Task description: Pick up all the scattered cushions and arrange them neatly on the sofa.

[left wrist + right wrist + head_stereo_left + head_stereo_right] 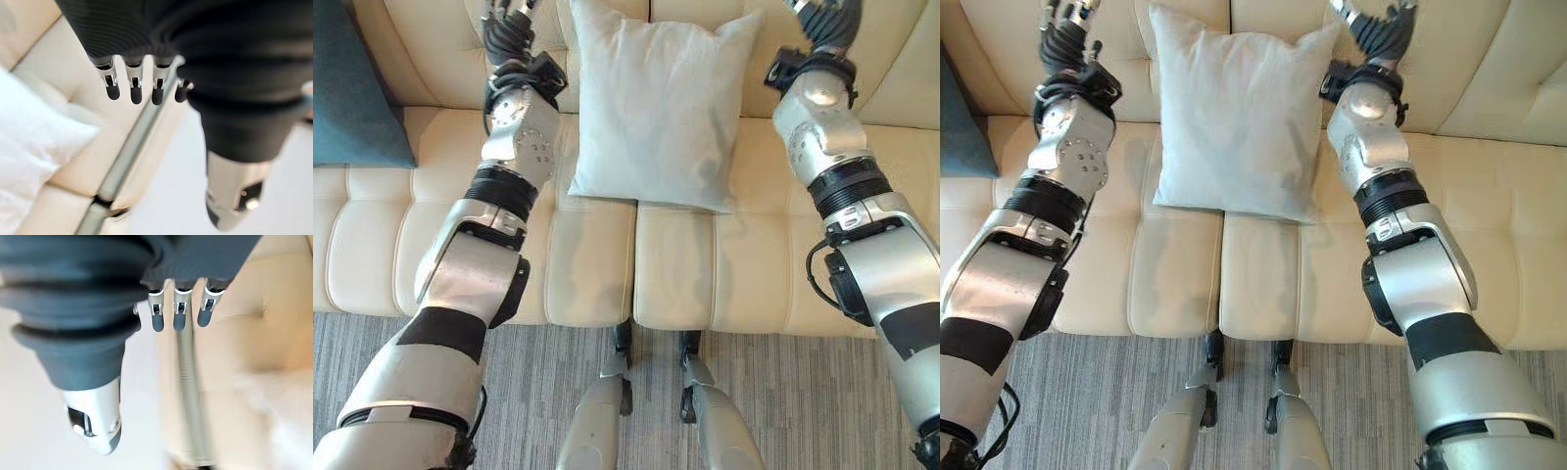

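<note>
Pale grey cushion (656,108) stands propped against the cream sofa (754,274) backrest, centred. Left hand (134,83) and right hand (178,313) flank it, fingers straight, holding nothing.

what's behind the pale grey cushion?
The pale grey cushion leans on the cream sofa backrest; its lower edge rests on the seat. Backrest area directly behind it is covered.

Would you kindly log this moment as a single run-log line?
pale cushion: upright against sofa backrest | left hand: open, empty | right hand: open, empty | teal cushion: on sofa, far left
</note>
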